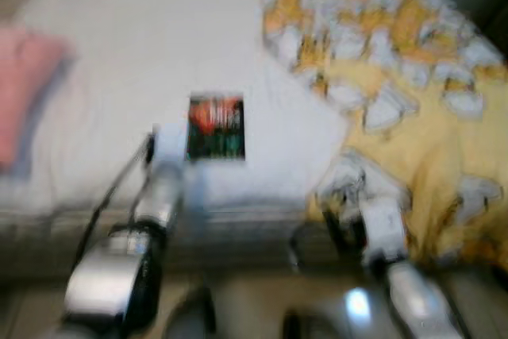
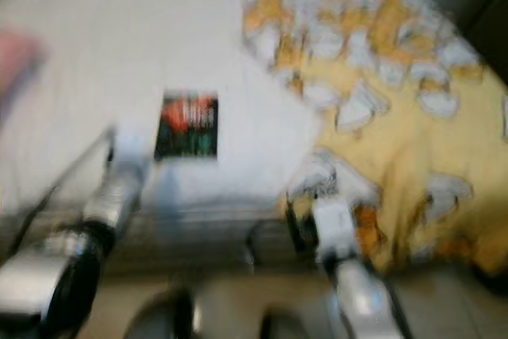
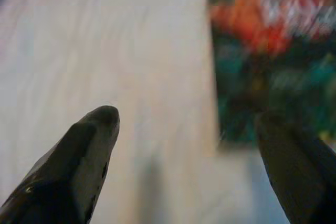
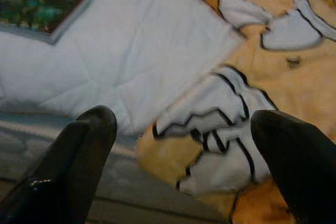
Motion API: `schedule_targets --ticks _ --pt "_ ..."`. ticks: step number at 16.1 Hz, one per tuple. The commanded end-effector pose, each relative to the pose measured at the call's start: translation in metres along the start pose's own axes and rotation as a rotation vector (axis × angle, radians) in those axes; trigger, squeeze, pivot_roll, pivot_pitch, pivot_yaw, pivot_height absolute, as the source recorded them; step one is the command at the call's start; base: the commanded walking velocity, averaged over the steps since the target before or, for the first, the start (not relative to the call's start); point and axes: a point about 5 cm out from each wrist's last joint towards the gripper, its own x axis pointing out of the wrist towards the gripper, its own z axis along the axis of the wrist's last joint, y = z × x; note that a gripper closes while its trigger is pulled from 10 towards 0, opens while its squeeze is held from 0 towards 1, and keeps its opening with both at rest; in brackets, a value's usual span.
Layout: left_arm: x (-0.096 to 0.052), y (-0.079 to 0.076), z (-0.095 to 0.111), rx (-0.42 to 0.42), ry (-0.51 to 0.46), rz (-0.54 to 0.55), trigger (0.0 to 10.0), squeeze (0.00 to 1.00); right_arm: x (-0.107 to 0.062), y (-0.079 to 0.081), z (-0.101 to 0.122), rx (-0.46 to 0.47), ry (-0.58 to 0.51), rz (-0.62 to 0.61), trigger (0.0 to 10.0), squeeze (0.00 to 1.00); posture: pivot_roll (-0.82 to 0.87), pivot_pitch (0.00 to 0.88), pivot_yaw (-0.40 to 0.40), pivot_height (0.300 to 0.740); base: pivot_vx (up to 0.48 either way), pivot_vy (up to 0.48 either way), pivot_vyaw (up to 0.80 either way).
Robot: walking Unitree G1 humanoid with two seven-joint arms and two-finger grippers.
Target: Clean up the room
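Book (image 1: 216, 127) with a red and green cover lies flat on the white bed sheet (image 1: 119, 77), near the bed's front edge. Left gripper (image 3: 186, 145) hovers at the book's 8 o'clock, jaws spread and holding nothing. Right gripper (image 4: 184, 150), jaws also spread, hangs over the hem of the yellow patterned blanket (image 1: 413, 93) at the book's 4 o'clock. A pink pillow (image 1: 24, 85) lies at 9 o'clock.

Before me: a white-sheeted bed (image 1: 119, 53) bearing a book (image 1: 216, 127), a yellow patterned blanket (image 1: 413, 101) and a pink pillow (image 1: 24, 85).
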Motion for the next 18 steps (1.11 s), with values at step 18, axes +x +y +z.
schedule_targets --ticks 18 --pt "-0.077 -0.026 0.038 -0.198 -0.417 -0.147 10.0 0.0 0.044 -0.011 0.054 0.17 -0.206 -0.03 10.0 0.0 -0.05 0.0 0.001 0.74 0.087 -0.096 0.14"
